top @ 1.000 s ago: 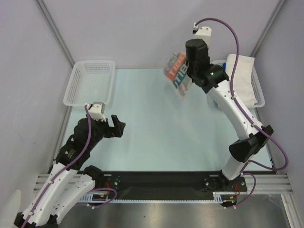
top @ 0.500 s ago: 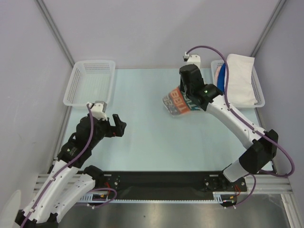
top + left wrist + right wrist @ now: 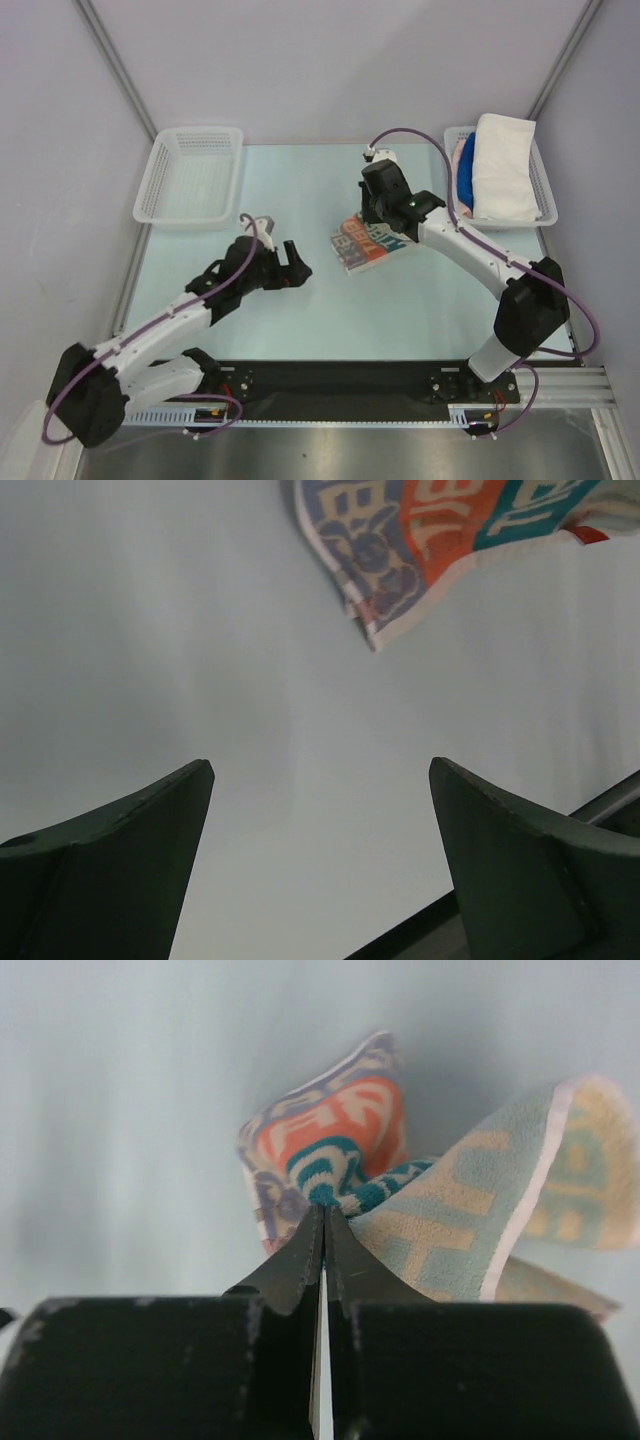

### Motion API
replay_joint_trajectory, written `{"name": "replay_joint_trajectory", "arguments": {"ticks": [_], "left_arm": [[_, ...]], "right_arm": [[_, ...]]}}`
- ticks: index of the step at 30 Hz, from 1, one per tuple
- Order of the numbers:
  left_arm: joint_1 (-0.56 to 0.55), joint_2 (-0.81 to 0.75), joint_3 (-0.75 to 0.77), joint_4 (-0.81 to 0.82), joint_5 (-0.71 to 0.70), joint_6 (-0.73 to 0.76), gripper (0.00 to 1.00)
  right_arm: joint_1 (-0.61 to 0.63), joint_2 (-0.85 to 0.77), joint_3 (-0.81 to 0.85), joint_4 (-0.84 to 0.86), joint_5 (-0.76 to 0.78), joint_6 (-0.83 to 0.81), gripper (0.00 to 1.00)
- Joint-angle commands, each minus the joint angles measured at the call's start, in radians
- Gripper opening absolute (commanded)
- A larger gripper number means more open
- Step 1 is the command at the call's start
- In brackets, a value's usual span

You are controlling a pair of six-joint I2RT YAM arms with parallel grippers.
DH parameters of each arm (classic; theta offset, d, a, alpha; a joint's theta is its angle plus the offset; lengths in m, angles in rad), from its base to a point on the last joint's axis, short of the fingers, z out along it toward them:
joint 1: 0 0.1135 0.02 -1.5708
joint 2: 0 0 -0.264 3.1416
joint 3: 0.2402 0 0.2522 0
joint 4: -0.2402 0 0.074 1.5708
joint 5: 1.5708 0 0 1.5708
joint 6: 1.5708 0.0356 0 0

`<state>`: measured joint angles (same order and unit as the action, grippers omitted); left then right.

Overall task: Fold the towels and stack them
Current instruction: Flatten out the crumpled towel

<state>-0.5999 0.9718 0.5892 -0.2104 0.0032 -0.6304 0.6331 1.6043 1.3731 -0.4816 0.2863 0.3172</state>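
Towel (image 3: 365, 243), soft lettered cloth, bunched corner clamped in R claw (image 3: 323, 1222); L claw (image 3: 320, 768) agape

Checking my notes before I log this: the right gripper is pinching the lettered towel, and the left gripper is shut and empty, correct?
Not quite. The left gripper is open, not shut, its jaws wide apart in the left wrist view, and empty. The right gripper is indeed pinching the lettered towel.

Bare table (image 3: 320, 290) lies open between left end effector (image 3: 301, 271) and lettered towel (image 3: 364, 241)
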Motion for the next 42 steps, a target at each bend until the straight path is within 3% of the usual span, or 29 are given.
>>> {"name": "replay_joint_trajectory", "arguments": {"ticks": [1, 7, 11, 18, 19, 22, 25, 29, 35, 42], "left_arm": [[-0.075, 0.141, 0.006, 0.288, -0.034, -0.094, 0.96], [-0.153, 0.463, 0.162, 0.378, -0.072, -0.117, 0.76], [-0.188, 0.587, 0.213, 0.376, -0.103, -0.163, 0.69], [-0.224, 0.719, 0.287, 0.333, -0.143, -0.193, 0.45], [-0.227, 0.723, 0.29, 0.307, -0.167, -0.199, 0.44], [-0.228, 0.713, 0.273, 0.293, -0.216, -0.207, 0.47], [-0.228, 0.7, 0.284, 0.247, -0.284, -0.192, 0.52], [-0.227, 0.729, 0.316, 0.194, -0.302, -0.17, 0.5], [-0.227, 0.763, 0.327, 0.203, -0.319, -0.17, 0.5], [-0.222, 0.811, 0.373, 0.189, -0.333, -0.161, 0.49]], "right_arm": [[-0.024, -0.038, 0.064, 0.031, -0.052, 0.026, 0.0], [-0.082, -0.001, 0.026, 0.055, -0.088, 0.048, 0.0], [-0.125, 0.035, -0.011, 0.09, -0.105, 0.06, 0.01], [-0.177, 0.086, -0.009, 0.091, -0.084, 0.065, 0.25], [-0.177, 0.082, -0.011, 0.084, -0.076, 0.065, 0.29], [-0.177, 0.034, -0.04, 0.086, -0.041, 0.065, 0.54], [-0.181, -0.012, -0.063, 0.064, 0.008, 0.066, 0.59], [-0.196, -0.082, -0.181, 0.051, 0.065, 0.088, 0.59], [-0.289, -0.201, -0.416, 0.155, 0.01, 0.123, 0.58], [-0.348, -0.106, -0.5, 0.287, -0.125, 0.123, 0.54]]}}
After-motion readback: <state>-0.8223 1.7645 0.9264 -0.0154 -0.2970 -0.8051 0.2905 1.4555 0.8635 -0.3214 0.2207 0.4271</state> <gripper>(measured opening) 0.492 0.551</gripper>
